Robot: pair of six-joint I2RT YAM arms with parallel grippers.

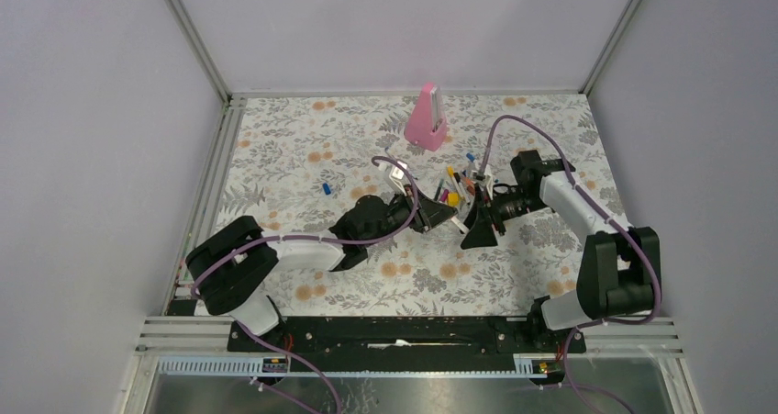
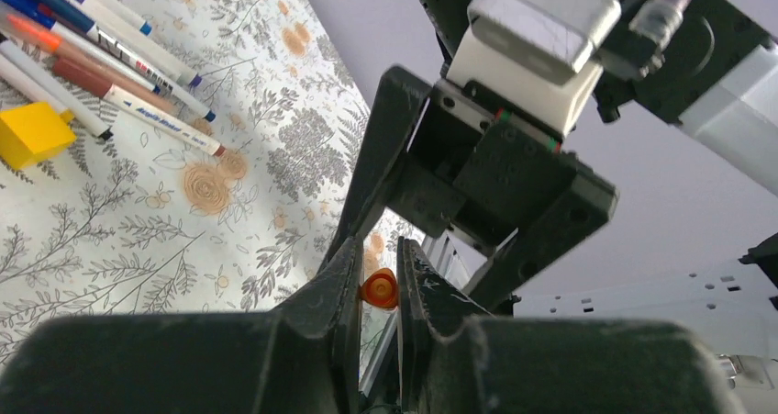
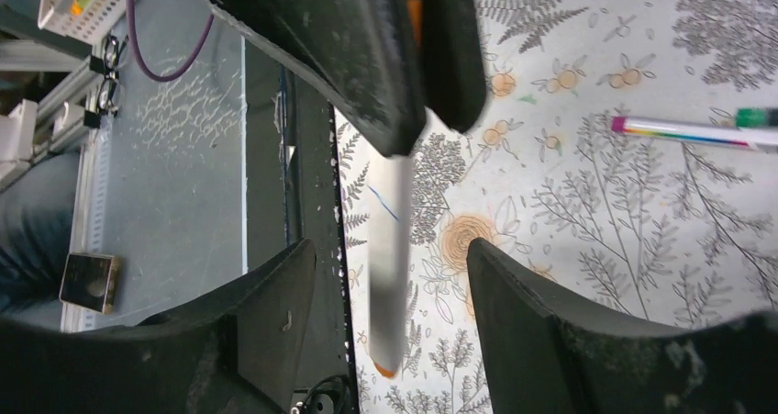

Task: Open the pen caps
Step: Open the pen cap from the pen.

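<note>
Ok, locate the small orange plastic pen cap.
Left wrist view, low centre: the orange pen cap is pinched in the left gripper, facing the camera.

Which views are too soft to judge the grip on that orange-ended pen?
Left wrist: the left gripper's black fingers are out of focus, the orange-ended white pen between them soft; loose markers on the floral cloth sharp. Right wrist: pen barrel and open right gripper blurred. Top external: sharp, evenly lit, pen tiny.
</note>
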